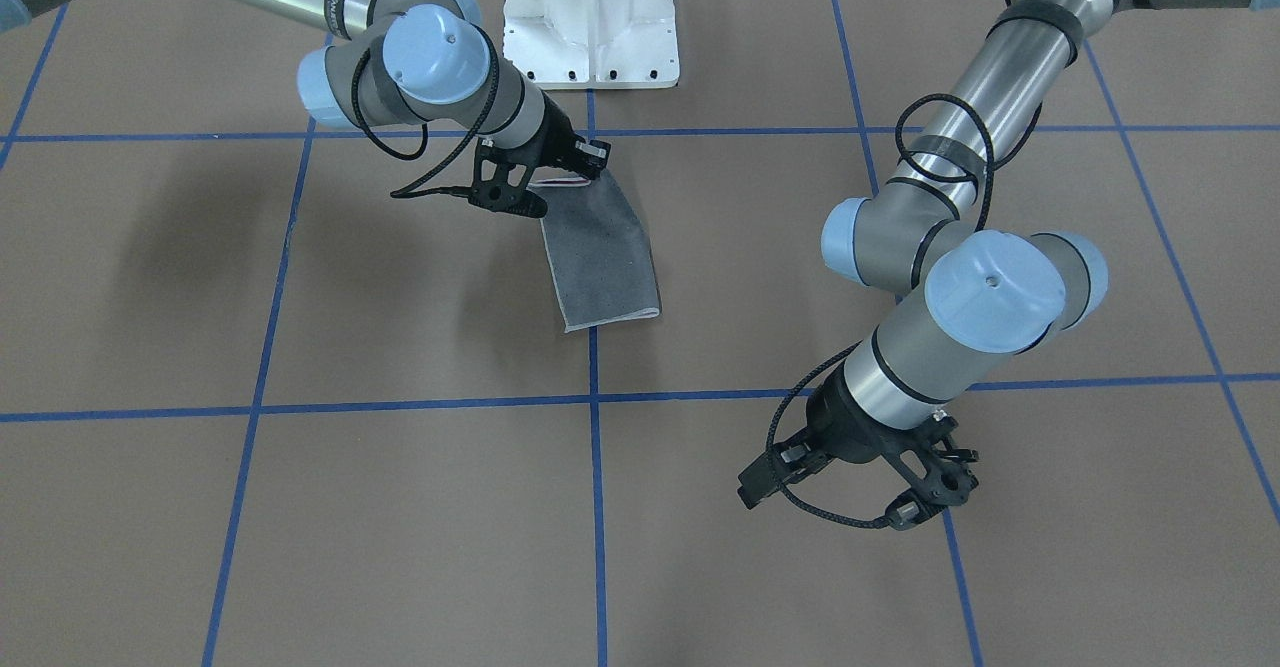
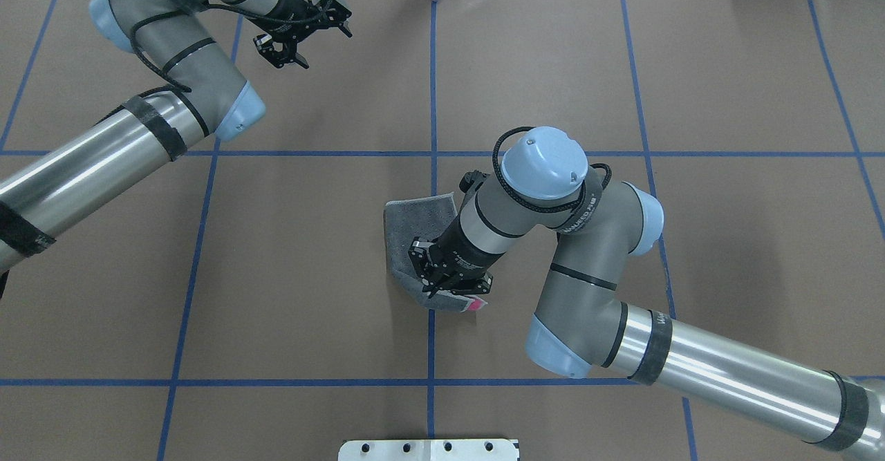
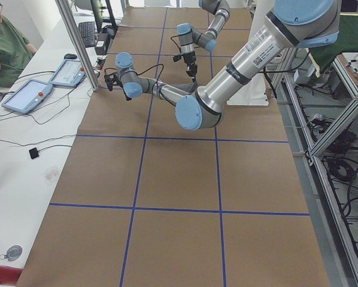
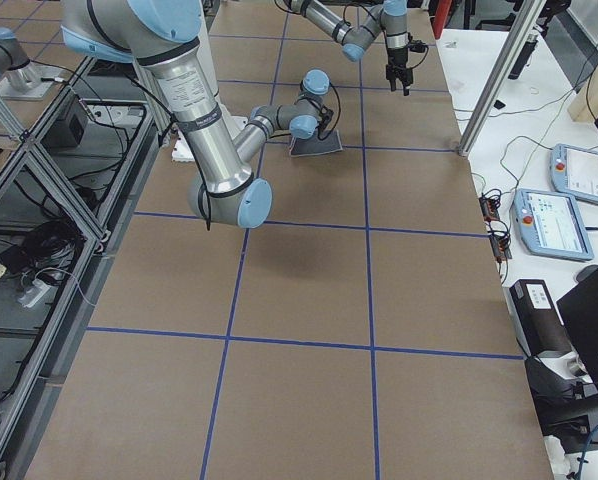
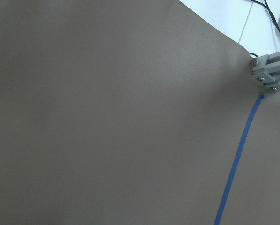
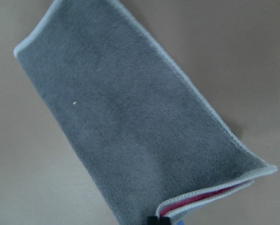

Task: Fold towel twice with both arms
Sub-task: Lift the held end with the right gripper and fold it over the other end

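We find the small terry-cloth towel (image 1: 605, 247), dark grey outside with a pink inner face and light grey stitched edging, lying as a narrow doubled strip just above the middle of the front-facing view. It sits beside a blue tape line (image 1: 595, 467) on the brown paper-covered table (image 1: 400, 507). The black two-finger right gripper (image 1: 578, 179) is clamped on the strip's end nearest the white pedestal base (image 1: 590, 27). That end is lifted off the paper while the opposite end rests flat. In the right wrist view the pink layer peeks out between the grey edges at the bottom of the frame, just beside the fingertip (image 6: 152, 220). The black left gripper (image 2: 304, 32) hovers over bare paper in the upper left of the overhead view, well apart from the towel, fingers spread and holding nothing. We judge the first fold done and the second one in hand, carried by one arm alone. The grip seems to sit toward one corner of the end, so the free corner could sag and lay the fold down crooked. Nothing pins the resting end, so a pull along the table could drag the whole strip across the smooth paper instead of bending it. If the fingers hold only the upper layer, the two layers could slide apart and expose more pink. Letting go too high could let the cloth spring back open.
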Tool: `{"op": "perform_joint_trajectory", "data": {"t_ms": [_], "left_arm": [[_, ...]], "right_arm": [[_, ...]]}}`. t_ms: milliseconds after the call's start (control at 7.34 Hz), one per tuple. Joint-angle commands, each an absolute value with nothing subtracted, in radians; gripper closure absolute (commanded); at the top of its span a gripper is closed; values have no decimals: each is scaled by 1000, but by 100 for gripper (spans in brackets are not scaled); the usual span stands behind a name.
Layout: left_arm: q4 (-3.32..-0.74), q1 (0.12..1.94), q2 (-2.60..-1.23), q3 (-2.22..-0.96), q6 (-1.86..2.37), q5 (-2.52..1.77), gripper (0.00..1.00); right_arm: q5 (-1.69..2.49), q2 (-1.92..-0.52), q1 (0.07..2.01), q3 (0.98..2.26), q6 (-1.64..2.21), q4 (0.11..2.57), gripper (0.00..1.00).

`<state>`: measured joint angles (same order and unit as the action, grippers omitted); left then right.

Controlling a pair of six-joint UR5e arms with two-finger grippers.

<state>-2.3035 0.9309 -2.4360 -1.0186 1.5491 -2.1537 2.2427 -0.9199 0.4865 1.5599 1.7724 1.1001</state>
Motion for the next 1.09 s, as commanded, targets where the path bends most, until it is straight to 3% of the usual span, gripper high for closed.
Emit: {"op": "perform_joint_trajectory", "data": {"t_ms": [0, 953], "left_arm": [[-2304, 930, -2436, -1012, 1548, -2154, 0], [-2304, 931, -2436, -1002, 1528, -2154, 0]], "right_arm": [[2230, -876, 485, 1520, 1770, 1097, 100], [2204, -822, 483, 1477, 1770, 1092, 100]]}}
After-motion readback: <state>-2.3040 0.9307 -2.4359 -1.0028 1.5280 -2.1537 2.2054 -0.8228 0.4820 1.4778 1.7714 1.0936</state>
